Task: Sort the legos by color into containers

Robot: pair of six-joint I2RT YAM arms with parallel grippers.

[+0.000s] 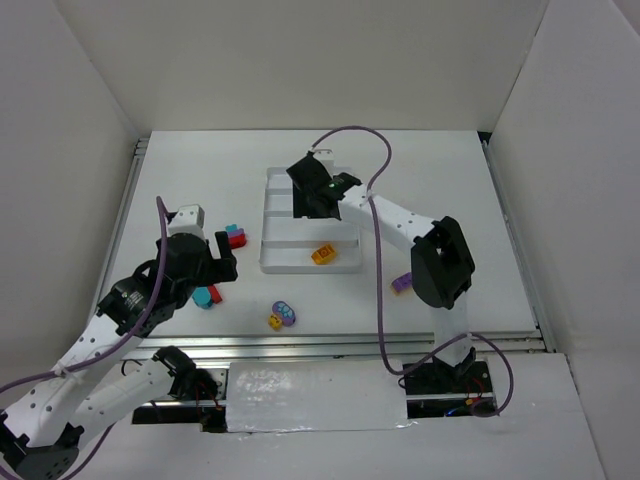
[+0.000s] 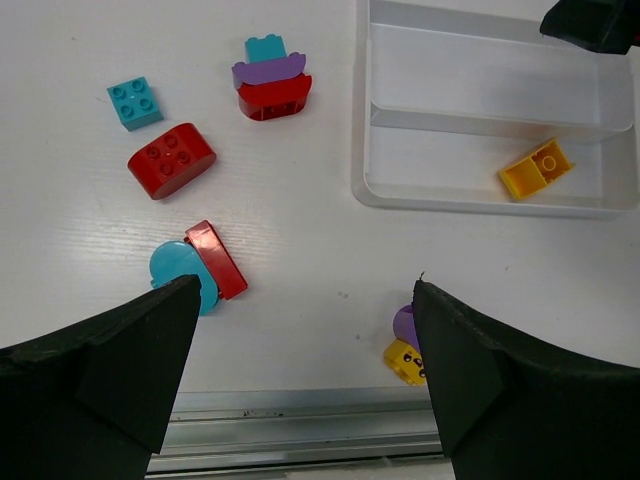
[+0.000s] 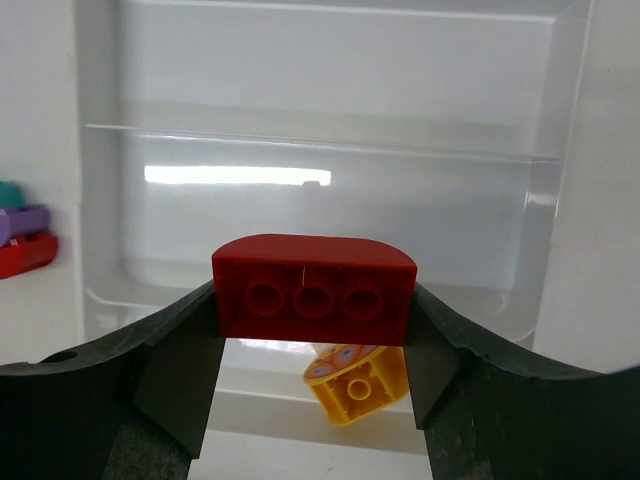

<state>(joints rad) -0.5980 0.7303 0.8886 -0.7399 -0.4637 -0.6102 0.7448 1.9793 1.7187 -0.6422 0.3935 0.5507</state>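
The white worktop (image 1: 450, 200) carries a white tray (image 1: 268, 240) of long compartments, toward its far middle; the right claw (image 3: 313, 320) hangs over the tray, clenched on a red brick (image 3: 313, 285) with a rounded top; the left claw (image 2: 305, 300) is spread wide with nothing between its fingers, over the worktop left of the tray; a yellow brick (image 2: 536, 168) lies alone in the tray's nearest compartment; loose on the worktop left of the tray lie a teal-purple-red stack (image 2: 271, 75), a rounded red piece (image 2: 171, 159), a teal square (image 2: 135, 102) and a flat red piece (image 2: 215, 258) touching a teal disc (image 2: 175, 272); a purple-and-yellow pair (image 1: 283, 316) sits near the front edge; one purple brick (image 1: 401, 283) lies beside the right arm (image 1: 440, 260).
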